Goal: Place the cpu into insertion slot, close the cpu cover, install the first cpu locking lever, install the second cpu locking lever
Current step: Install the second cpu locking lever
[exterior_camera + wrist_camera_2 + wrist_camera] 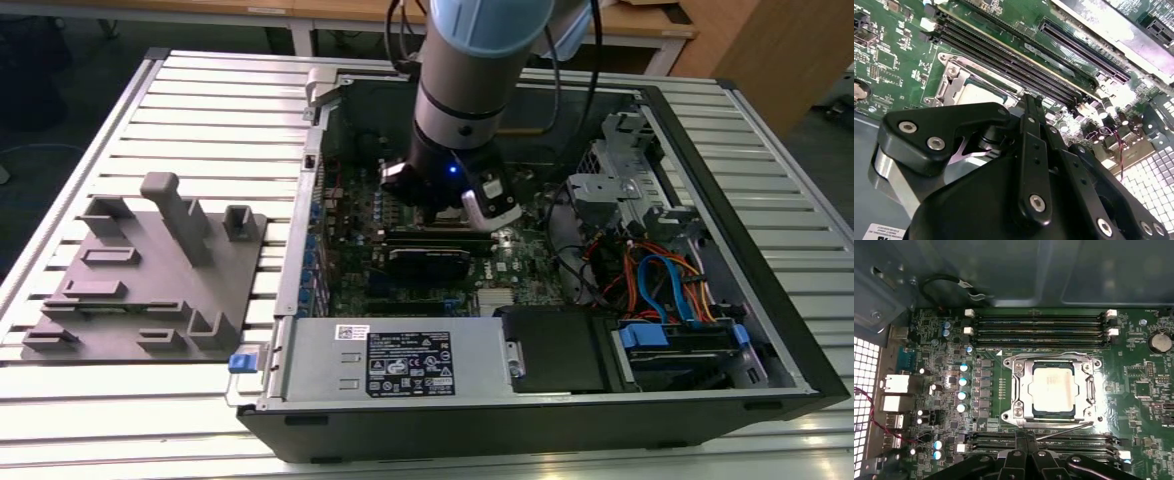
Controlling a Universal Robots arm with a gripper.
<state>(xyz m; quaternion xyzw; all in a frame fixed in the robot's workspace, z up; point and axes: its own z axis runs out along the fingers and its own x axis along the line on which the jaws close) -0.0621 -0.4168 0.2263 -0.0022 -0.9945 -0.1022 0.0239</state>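
In the first wrist view the cpu [1053, 386] lies flat in the insertion slot [1053, 413], whose dark edge shows around the chip. The silver cpu cover [1021, 390] is folded down over it. One thin locking lever [1054, 356] runs along the cover's side by the memory slots. The other lever [1069, 430] slants along the opposite side. My gripper [1025, 439] is shut, its fingertips next to that slanted lever's end; I cannot tell whether they touch. The second wrist view has the gripper [1030, 100] beside the cpu [986, 92] and cover [951, 80]. In the exterior view the gripper [454, 215] is down inside the computer case.
Long black memory slots [1039, 325] flank the socket on both sides. Capacitors [963, 390] and rear ports [896, 385] stand close by. The case walls [761, 230], drive cage, cables [654, 280] and power supply [400, 360] surround the board. A grey fixture plate [147, 270] lies at the exterior view's left.
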